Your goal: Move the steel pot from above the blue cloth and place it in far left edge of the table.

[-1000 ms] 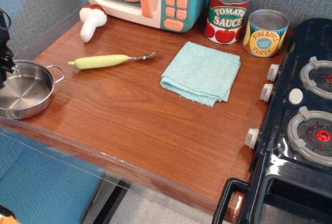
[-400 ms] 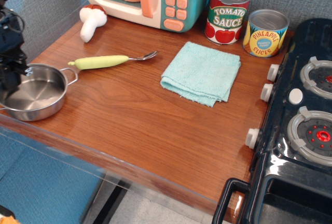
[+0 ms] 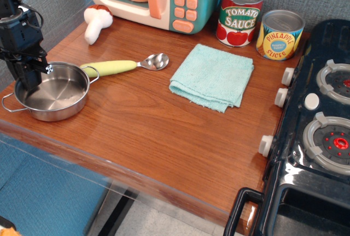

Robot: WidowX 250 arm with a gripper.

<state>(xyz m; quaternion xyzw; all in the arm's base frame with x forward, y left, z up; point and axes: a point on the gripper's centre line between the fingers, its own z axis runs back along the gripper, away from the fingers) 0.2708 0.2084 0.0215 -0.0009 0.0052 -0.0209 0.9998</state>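
Gripper [image 3: 28, 81] first, at your far left: its black fingers reach down over the back-left rim of the steel pot [image 3: 53, 91], and they pinch that rim. Your pot sits on the table [image 3: 136, 132] near the left front edge, well apart from the blue cloth [image 3: 212, 76]. Beside the pot's right handle lies a spoon [image 3: 124, 66] with a green grip. Further right, the cloth lies bare, with two cans [image 3: 261, 23] behind it and a black toy stove [image 3: 317, 127] at the right.
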